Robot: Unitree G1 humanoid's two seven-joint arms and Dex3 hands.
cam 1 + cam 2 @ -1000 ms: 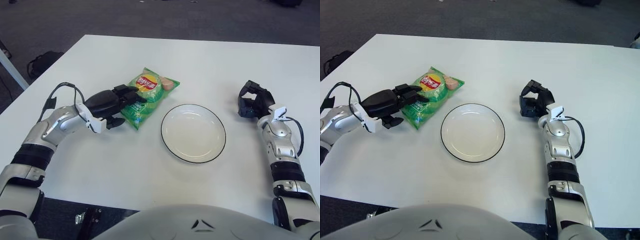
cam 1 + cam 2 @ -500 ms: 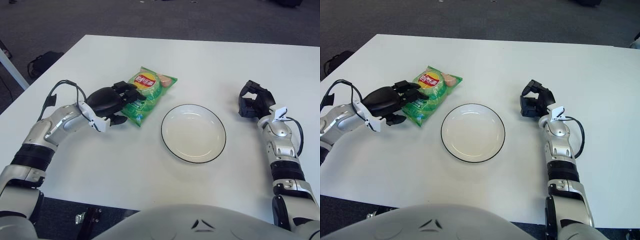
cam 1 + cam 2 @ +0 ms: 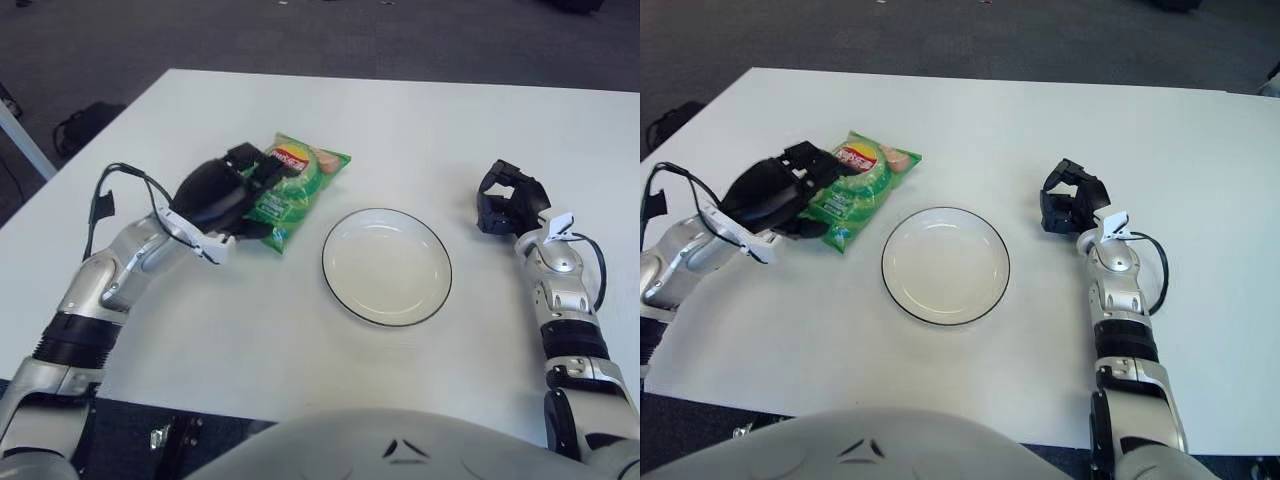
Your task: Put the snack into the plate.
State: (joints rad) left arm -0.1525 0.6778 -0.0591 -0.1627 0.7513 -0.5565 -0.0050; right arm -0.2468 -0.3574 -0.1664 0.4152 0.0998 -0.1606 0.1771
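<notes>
Comparing against half a second ago, I see my left hand (image 3: 218, 196) has moved up and over the near end of the snack bag (image 3: 295, 185), with the forearm swung in steeper from below. The bag has shifted slightly away from me and now lies just left of the plate (image 3: 386, 266), not touching its rim. The plate and my right hand (image 3: 507, 198) have not moved; the right hand shows to the right of the plate, black fingers curled inward and holding nothing.

On the left hand, the fingers (image 3: 806, 160) reach over the bag's left edge and the thumb shows below its near corner, but they are still open above that end. The hand has no hold on the bag, which is still lying on the table (image 3: 330, 110). The bag's lower left part is hidden under the hand; only the red logo and green front show.
</notes>
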